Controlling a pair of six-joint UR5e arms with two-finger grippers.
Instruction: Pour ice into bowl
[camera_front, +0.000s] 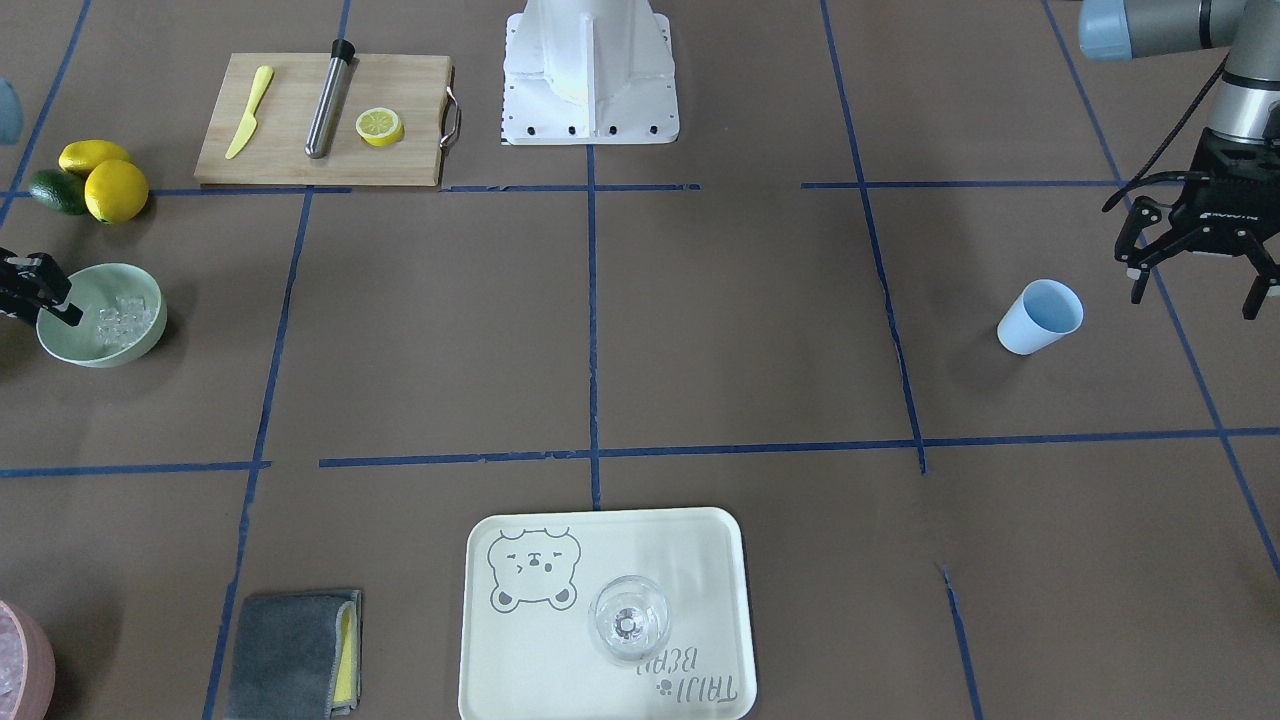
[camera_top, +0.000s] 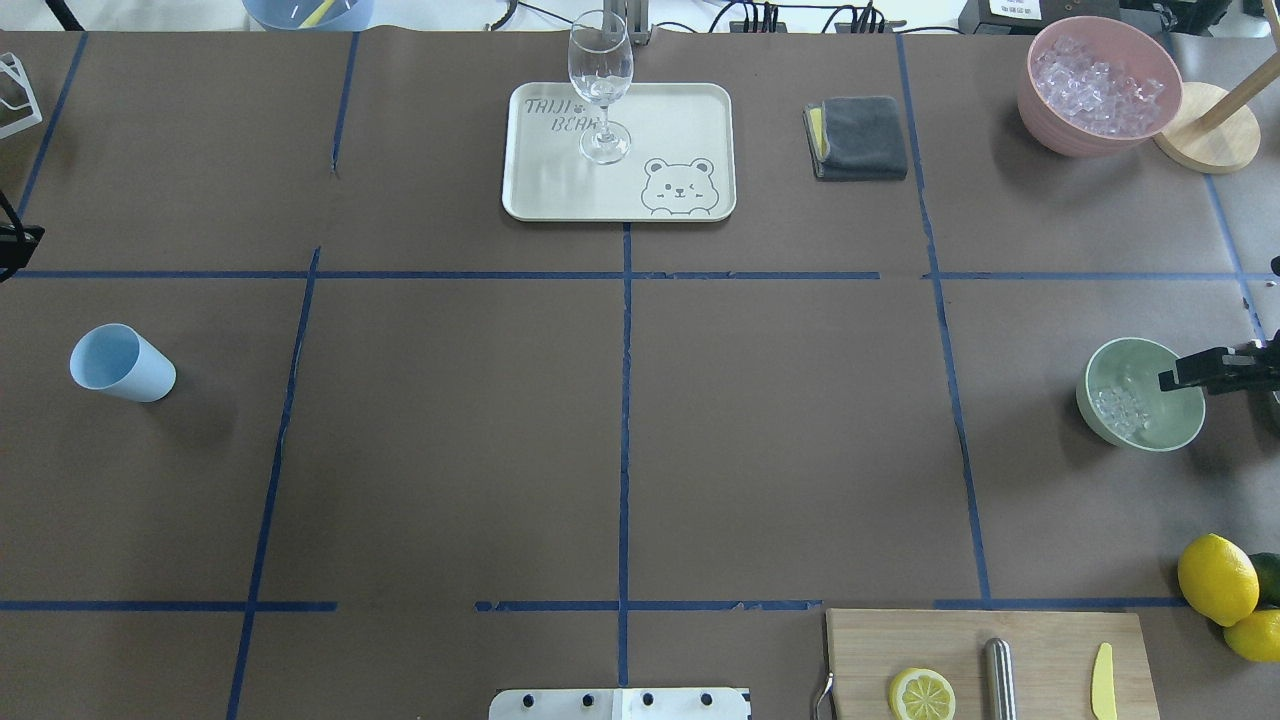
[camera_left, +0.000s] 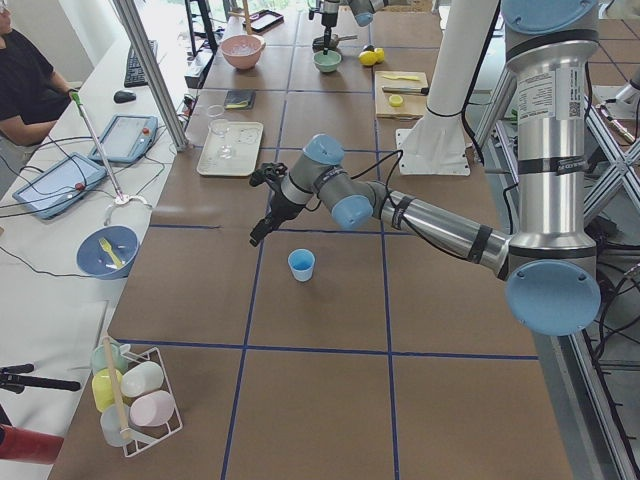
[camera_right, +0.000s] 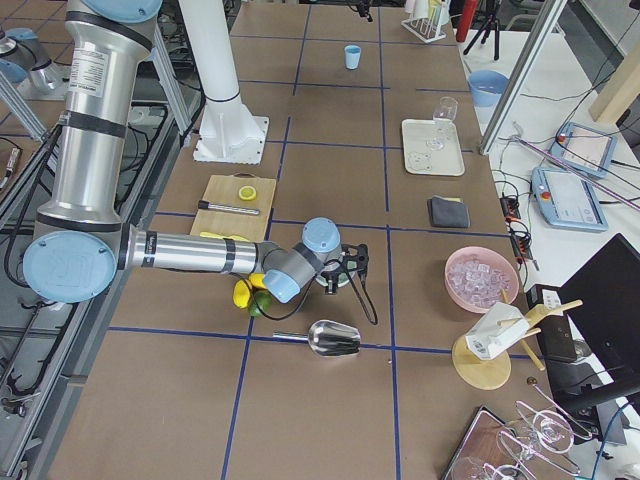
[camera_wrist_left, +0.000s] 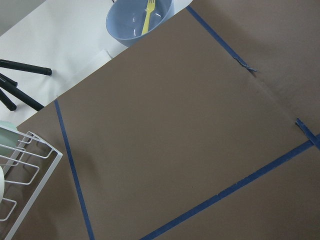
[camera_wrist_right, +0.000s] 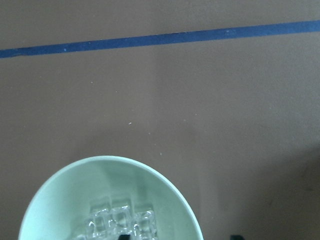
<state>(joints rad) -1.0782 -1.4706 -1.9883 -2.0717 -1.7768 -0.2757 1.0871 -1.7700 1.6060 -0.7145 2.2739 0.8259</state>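
Several clear glassy ice cubes (camera_top: 1116, 408) lie in round mint-green matte bowl (camera_top: 1178, 428); pour seems done. Left gripper (camera_front: 1197, 292) fingers wide; right gripper (camera_top: 1190, 377): about half open.

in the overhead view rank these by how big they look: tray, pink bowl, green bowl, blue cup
1. tray
2. pink bowl
3. green bowl
4. blue cup
The pink bowl lies farther from the camera yet looks bigger, so that order seems safe.

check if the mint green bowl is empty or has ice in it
Has ice: a small cluster of clear cubes lies in the bottom of the mint-green bowl, well below its rim.
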